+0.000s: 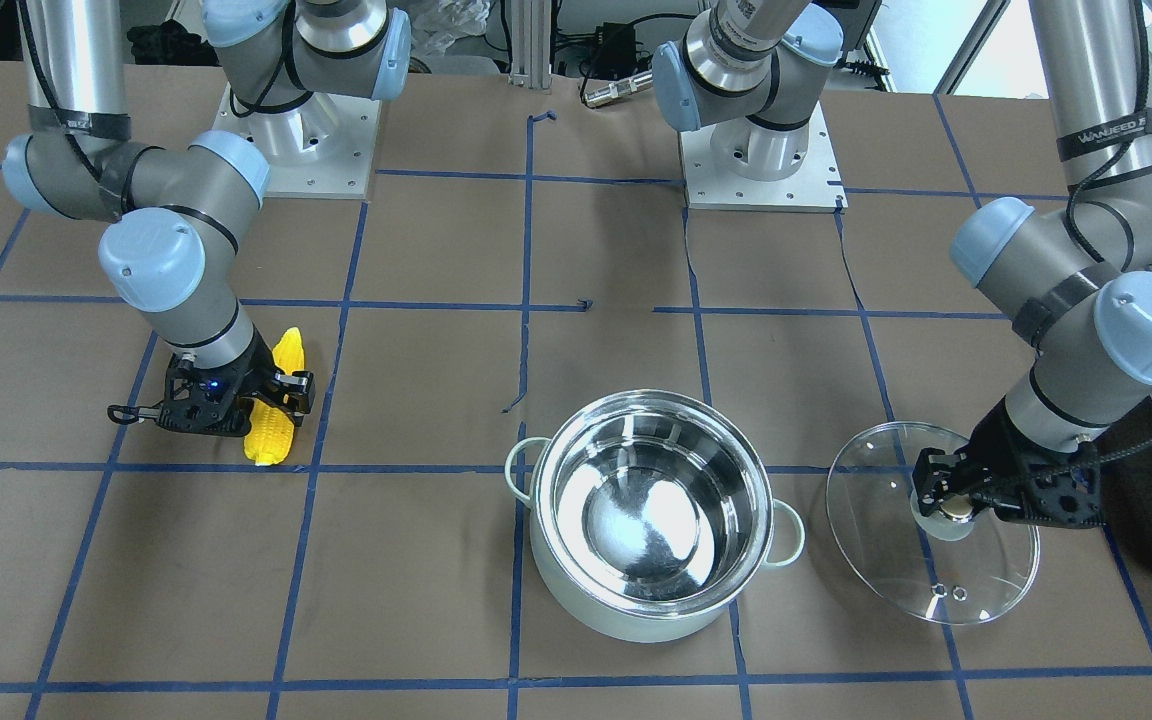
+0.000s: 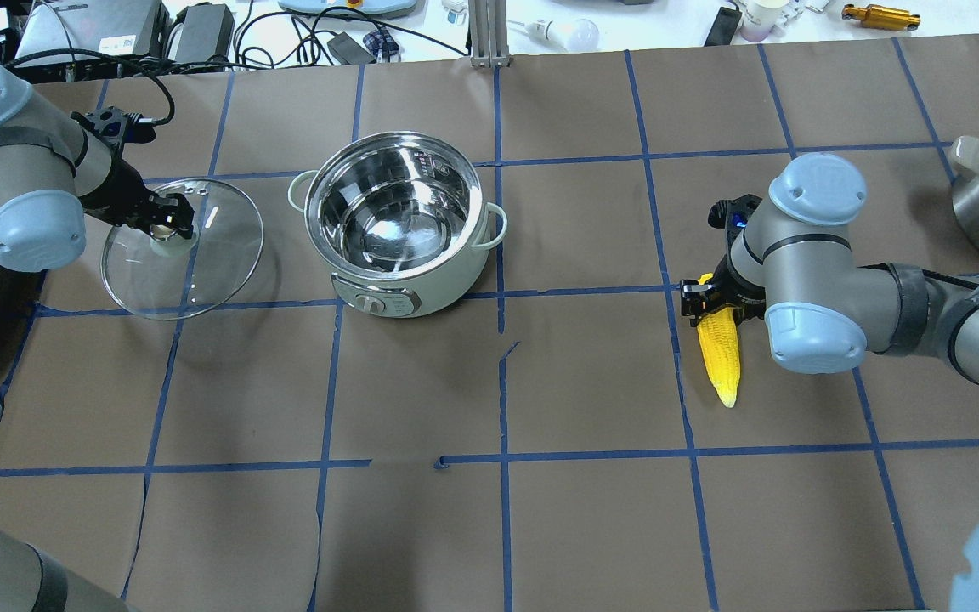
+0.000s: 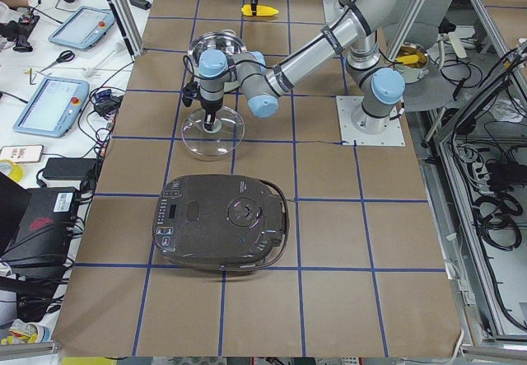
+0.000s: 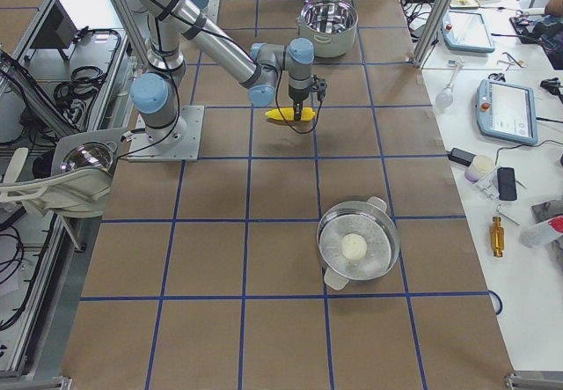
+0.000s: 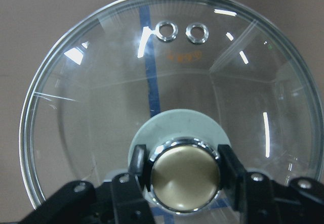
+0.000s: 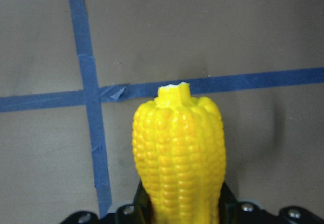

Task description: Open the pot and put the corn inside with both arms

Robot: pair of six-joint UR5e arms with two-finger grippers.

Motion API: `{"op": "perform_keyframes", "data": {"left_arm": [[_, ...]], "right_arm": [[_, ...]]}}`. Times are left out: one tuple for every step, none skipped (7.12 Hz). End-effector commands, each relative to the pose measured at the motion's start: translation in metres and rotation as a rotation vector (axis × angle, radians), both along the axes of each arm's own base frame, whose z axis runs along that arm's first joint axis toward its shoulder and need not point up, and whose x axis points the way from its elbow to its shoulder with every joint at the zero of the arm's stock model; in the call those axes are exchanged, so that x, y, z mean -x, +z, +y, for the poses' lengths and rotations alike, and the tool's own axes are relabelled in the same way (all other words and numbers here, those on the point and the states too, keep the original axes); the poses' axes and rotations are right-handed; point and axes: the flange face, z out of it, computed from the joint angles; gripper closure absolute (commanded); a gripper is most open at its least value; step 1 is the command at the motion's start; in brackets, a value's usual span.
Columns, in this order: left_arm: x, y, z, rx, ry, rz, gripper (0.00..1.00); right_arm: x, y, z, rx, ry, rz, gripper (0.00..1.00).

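Note:
The pot (image 1: 576,580) stands open with its steel inside bare; it also shows in the overhead view (image 2: 421,289). Its clear glass lid (image 1: 976,585) is held low beside it on my left side. My left gripper (image 1: 948,500) is shut on the lid's knob (image 5: 185,178), one finger on each side. The yellow corn (image 1: 266,440) lies along the table on my right side, far from the pot. My right gripper (image 1: 271,398) is closing across the corn's thick end (image 6: 177,148). I cannot tell if the lid touches the table.
A black appliance (image 3: 222,221) sits on the table beyond the lid on my left. A steel bowl with a white ball (image 4: 358,245) stands at the right end. Blue tape lines cross the brown table cover (image 2: 591,374) between pot and corn.

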Motion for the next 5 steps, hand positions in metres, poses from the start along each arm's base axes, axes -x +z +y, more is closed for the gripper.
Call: {"op": "perform_keyframes", "data": {"left_arm": [[0.000, -0.004, -0.001, -0.005, -0.001, 0.001, 0.76], [-0.001, -0.007, -0.001, -0.009, 0.002, 0.003, 0.76], [-0.001, -0.007, -0.002, 0.000, -0.001, -0.001, 0.76], [-0.001, -0.007, -0.002, 0.001, -0.003, -0.001, 0.76], [-0.003, -0.009, -0.002, -0.003, -0.006, 0.001, 0.76]], "right_arm": [[-0.013, 0.042, -0.033, 0.050, 0.017, 0.009, 0.89], [-0.037, 0.076, -0.054, 0.036, 0.051, 0.009, 0.89], [-0.048, 0.105, -0.070, 0.023, 0.047, 0.002, 0.89], [-0.062, 0.131, -0.083, 0.047, 0.045, -0.012, 0.89], [-0.090, 0.155, -0.093, 0.057, 0.046, -0.016, 0.89]]}}
